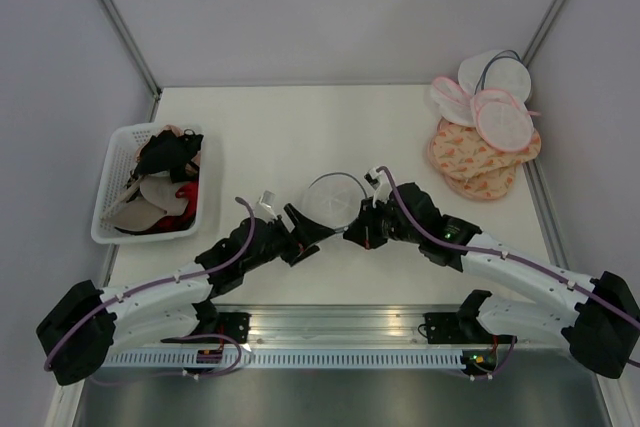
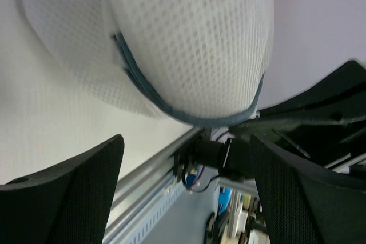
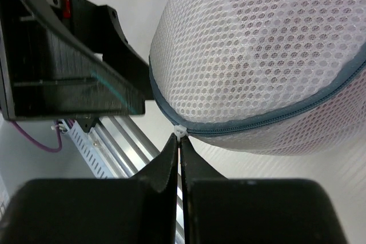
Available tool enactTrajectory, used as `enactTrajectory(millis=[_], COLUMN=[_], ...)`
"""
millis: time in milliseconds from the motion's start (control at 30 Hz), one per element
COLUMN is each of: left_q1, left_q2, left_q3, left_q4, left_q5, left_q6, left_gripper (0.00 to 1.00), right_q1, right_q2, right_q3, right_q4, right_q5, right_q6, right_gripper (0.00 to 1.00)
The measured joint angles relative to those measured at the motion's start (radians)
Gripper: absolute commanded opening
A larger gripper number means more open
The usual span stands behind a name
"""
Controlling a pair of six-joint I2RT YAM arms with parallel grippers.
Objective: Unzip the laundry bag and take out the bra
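Two grippers were set against the laundry bag (image 1: 332,197) at the middle of the table (image 1: 260,137). Its zipper pull (image 3: 180,131) was pinched only by the tips of the closed right gripper (image 3: 179,141) and could be lost under a tug; with the left gripper (image 2: 186,141) spread wide, the bag could be dragged.

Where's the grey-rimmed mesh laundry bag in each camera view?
Top external: the laundry bag sits near the picture's centre.
Left wrist: it fills the upper middle, above the open fingers.
Right wrist: it fills the upper right, with its zipper pull at the shut fingertips.
Shared landmark: the silver rail.
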Motion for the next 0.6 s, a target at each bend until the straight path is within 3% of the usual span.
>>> enactTrajectory(millis=[200, 367, 467, 500, 567, 600], left_q1=[0.000, -0.001, -0.001, -0.001, -0.001, -0.001], left_q2=[0.003, 0.131, 0.182, 0.187, 0.184, 0.177], left_q3=[-0.006, 0.034, 0.044, 0.044, 0.044, 0.044], left_q4=[0.047, 0.101, 0.143, 0.151, 0.169, 0.173], left_q5=[-0.161, -0.179, -0.175, -0.175, -0.178, -0.183], left_q6=[-0.058, -0.096, -0.109, -0.113, -0.124, -0.126], left_gripper=[0.93, 0.89, 0.72, 0.56, 0.36, 0.19], right_q1=[0.043, 0.096, 0.127, 0.136, 0.151, 0.154], right_q2=[-0.027, -0.026, -0.011, -0.003, 0.006, 0.007], right_q3=[-0.032, -0.078, -0.089, -0.089, -0.089, -0.089], right_q4=[0.006, 0.051, 0.077, 0.083, 0.089, 0.087], right_q5=[0.000, 0.001, 0.003, 0.003, 0.010, 0.016], right_q6=[0.000, 0.019, 0.031, 0.034, 0.034, 0.034], right_gripper=[0.00, 0.00, 0.00, 0.01, 0.00, 0.00])
